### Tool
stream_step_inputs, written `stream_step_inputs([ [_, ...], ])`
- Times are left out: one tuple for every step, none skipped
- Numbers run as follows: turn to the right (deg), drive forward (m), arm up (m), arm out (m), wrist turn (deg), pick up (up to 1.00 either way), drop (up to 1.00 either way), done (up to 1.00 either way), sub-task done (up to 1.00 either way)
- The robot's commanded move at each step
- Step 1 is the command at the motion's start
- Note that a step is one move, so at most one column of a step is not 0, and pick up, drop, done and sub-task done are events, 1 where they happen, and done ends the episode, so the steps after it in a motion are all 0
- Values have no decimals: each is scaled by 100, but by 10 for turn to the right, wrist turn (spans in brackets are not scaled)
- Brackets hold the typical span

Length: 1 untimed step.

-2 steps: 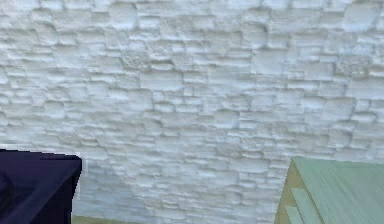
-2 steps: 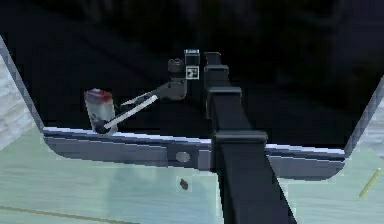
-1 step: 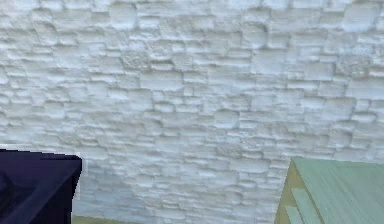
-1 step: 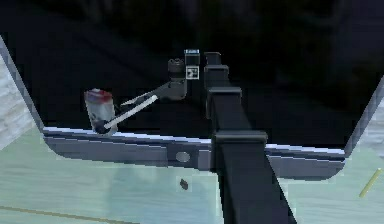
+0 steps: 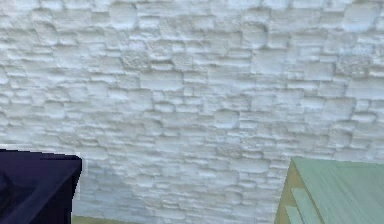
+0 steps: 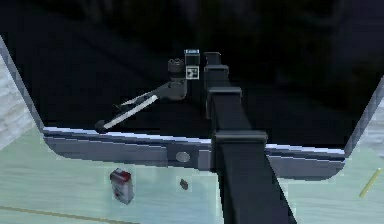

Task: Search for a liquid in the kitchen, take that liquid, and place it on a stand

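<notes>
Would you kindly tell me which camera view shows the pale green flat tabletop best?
The arm side view: the pale green tabletop spreads across its lower part, bearing a small red-and-white container. The forward view catches a corner of seemingly the same top at its lower right.

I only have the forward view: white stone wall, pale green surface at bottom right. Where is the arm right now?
Observer: In the arm side view the arm reaches out over a pale green surface, its end effector against a dark framed panel.
Operator: Anything on that surface that might be the liquid?
Observer: A small red-and-white container stands on it, left of the arm in that view; what it holds I cannot tell.
</notes>
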Motion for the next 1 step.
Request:
stream_step_inputs([
  [0,0,0,-10,0,0,0,0,0],
])
